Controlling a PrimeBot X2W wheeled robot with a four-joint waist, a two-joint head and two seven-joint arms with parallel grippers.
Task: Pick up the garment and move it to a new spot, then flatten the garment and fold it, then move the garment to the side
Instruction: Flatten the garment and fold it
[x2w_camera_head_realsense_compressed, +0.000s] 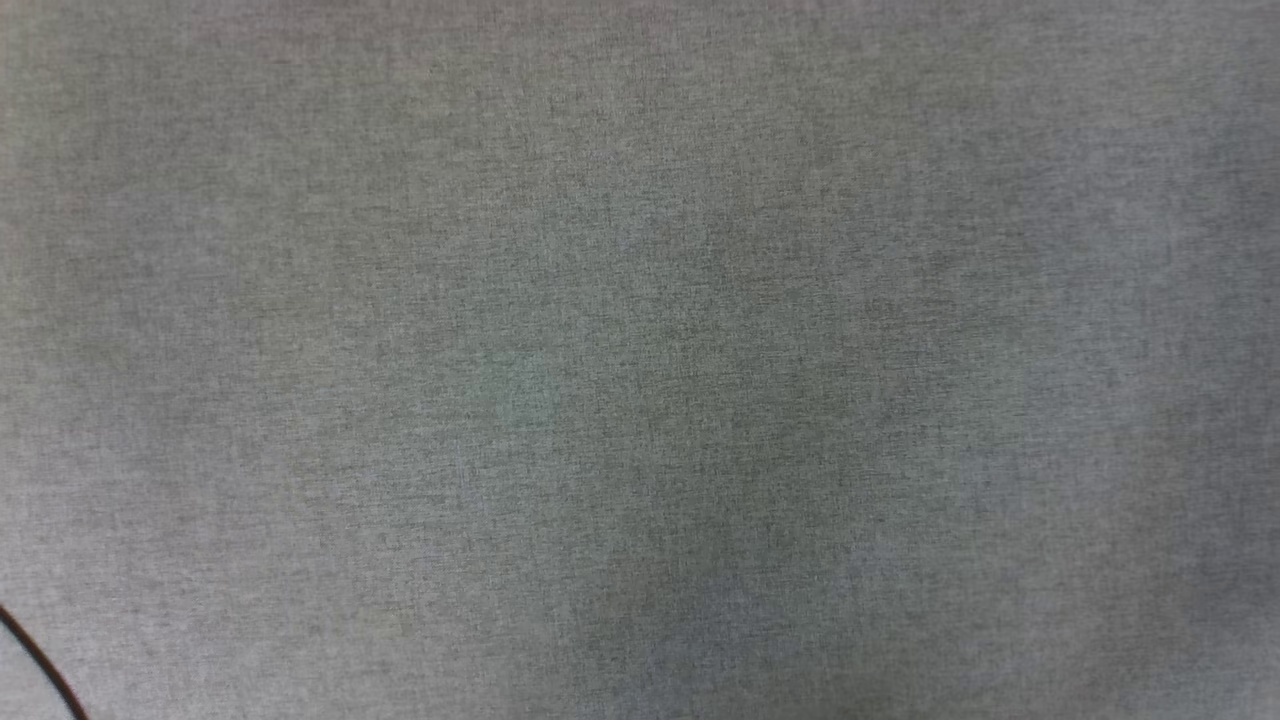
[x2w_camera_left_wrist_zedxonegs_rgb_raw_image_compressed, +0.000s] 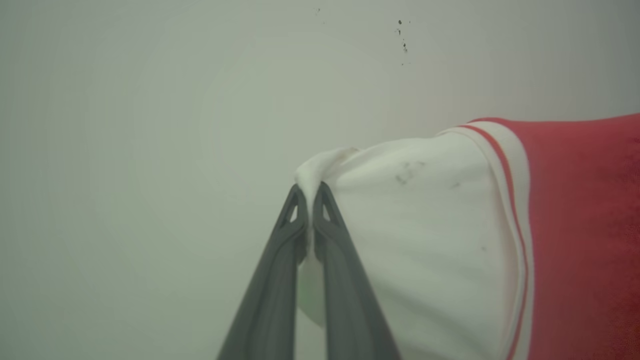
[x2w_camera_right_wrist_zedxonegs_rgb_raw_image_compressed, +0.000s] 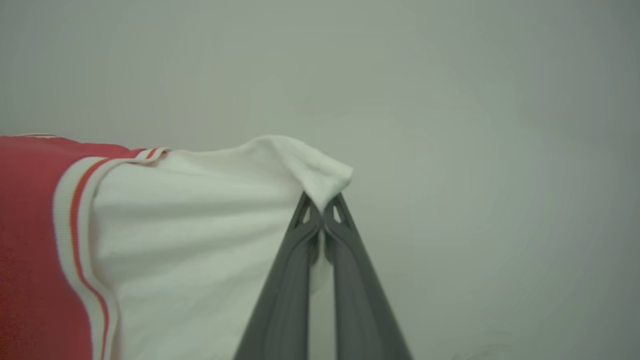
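Two-point hold: the left fingers (x2w_camera_left_wrist_zedxonegs_rgb_raw_image_compressed: 270, 290) are pressed together on the bunched tip of one white sleeve (x2w_camera_left_wrist_zedxonegs_rgb_raw_image_compressed: 425, 240) of the shirt (x2w_camera_left_wrist_zedxonegs_rgb_raw_image_compressed: 585, 225). The right fingers (x2w_camera_right_wrist_zedxonegs_rgb_raw_image_compressed: 285, 290) pinch the tip of the opposite sleeve (x2w_camera_right_wrist_zedxonegs_rgb_raw_image_compressed: 200, 235) in the same way. The red body hangs stretched between the two arms against a pale, blank background. Gripping the outermost points of both sleeves looks deliberate: it draws the cloth taut along the shoulders, where the striped trim (x2w_camera_left_wrist_zedxonegs_rgb_raw_image_compressed: 517, 210) curves, so the shirt can likely be lowered spread out instead of crumpled. How high it hangs over the bench (x2w_camera_head_realsense_compressed: 640, 360), and near which edge, cannot be told from the wrist cameras. From the head camera the gray, cloth-textured bench offers a broad landing place. A thin dark line (x2w_camera_head_realsense_compressed: 40, 660) crosses its near left part; whether that is a cord or an edge cannot be told. It is the one thing that might catch a trailing hem. A few dark specks (x2w_camera_left_wrist_zedxonegs_rgb_raw_image_compressed: 402, 42) mark the pale surface behind the shirt, and faint smudges (x2w_camera_left_wrist_zedxonegs_rgb_raw_image_compressed: 407, 172) show on the left-held sleeve; neither should hinder the move.
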